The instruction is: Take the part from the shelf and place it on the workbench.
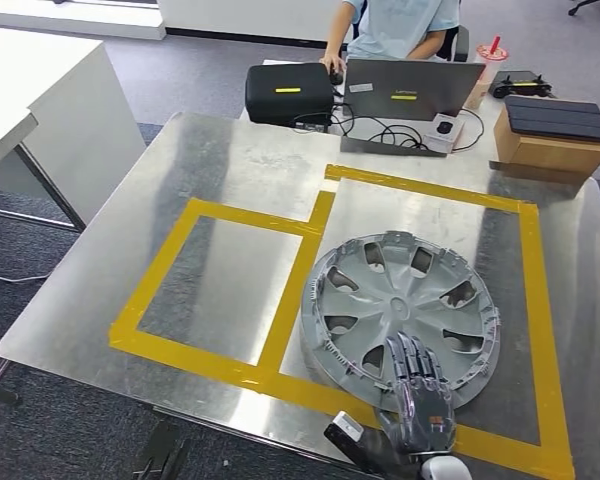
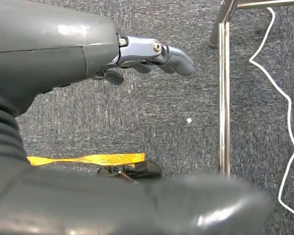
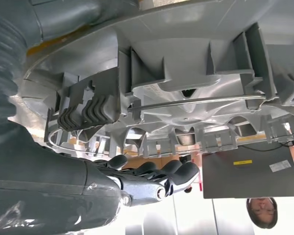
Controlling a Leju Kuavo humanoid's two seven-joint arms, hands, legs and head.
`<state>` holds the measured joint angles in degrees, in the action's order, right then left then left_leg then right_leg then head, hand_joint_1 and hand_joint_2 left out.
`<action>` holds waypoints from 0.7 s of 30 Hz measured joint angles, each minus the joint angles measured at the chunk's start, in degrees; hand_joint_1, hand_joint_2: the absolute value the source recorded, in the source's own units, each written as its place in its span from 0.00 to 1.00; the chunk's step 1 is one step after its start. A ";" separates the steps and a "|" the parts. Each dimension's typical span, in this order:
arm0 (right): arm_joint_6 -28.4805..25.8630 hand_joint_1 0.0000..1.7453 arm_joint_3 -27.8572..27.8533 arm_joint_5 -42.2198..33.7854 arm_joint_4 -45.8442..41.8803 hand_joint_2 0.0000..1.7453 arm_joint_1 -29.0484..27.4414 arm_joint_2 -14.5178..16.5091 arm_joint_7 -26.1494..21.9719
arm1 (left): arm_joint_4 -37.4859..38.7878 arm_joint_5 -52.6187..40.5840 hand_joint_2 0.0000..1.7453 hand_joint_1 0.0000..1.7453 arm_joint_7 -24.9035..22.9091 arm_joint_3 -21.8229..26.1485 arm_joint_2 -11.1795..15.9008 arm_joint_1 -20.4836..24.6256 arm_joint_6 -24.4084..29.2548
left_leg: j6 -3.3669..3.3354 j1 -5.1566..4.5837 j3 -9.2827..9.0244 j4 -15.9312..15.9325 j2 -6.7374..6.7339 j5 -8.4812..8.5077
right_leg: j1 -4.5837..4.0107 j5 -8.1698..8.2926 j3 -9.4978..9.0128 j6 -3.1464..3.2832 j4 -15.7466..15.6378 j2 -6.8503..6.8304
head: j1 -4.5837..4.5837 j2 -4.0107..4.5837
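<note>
Looking at the worktop (image 1: 206, 180), you see one hubcap (image 1: 400, 310) near its front edge, your right hand (image 1: 418, 392) reaching over its rim; your left hand (image 2: 153, 56) hangs released, holding nothing.

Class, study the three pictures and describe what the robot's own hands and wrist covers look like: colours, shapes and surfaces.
The right hand has dark grey, segmented fingers with glossy metallic links over a grey palm. The left hand shows bluish-silver metal links with visible screws and smooth dark grey fingertips. Behind each hand sits a smooth grey shell and a ribbed grey cover.
</note>
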<state>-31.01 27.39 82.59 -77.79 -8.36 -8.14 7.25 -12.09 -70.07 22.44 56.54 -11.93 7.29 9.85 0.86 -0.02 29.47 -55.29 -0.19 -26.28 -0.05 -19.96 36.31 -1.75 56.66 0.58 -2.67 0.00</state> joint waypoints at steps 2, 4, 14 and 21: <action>-0.01 0.00 0.07 -0.01 -0.16 1.00 -0.06 -0.03 0.05 | 0.00 0.00 0.00 0.00 0.01 0.00 0.00 0.00 0.01 | 0.00 0.00 0.04 0.00 0.00 0.00 | 0.00 0.00 0.03 0.00 0.00 0.00 | 0.00 0.00; -0.01 0.00 0.09 -0.02 -0.26 1.00 -0.12 -0.03 0.05 | 0.00 0.00 0.00 0.00 0.01 0.00 0.00 -0.01 0.01 | 0.00 0.00 0.06 0.00 0.00 0.00 | 0.00 0.00 0.06 0.00 0.00 0.00 | 0.00 0.00; -1.77 0.00 1.35 -6.10 -2.51 0.00 -2.09 -0.05 -2.34 | 0.00 0.98 0.00 0.00 0.57 0.15 0.02 -0.12 -0.43 | -0.15 -0.14 0.31 -0.10 0.01 -0.05 | 0.17 0.09 0.23 -0.16 -0.01 -0.05 | -0.01 0.00; -2.96 0.00 6.37 -16.71 -7.70 0.00 -4.92 -0.22 -5.03 | 0.00 1.87 0.00 0.00 1.07 0.50 0.11 -0.35 -0.42 | -1.01 -0.61 0.84 -0.31 0.05 0.18 | 0.65 0.48 0.49 -0.98 -0.18 -0.15 | -0.04 0.00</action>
<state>-33.97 33.76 65.88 -85.49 -13.29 -8.36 2.22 -12.09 -68.20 23.51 57.04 -11.82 6.94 9.43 -0.15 -0.62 30.31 -55.61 -0.14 -26.10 0.61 -19.48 36.80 -2.73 56.49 0.42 -2.71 0.00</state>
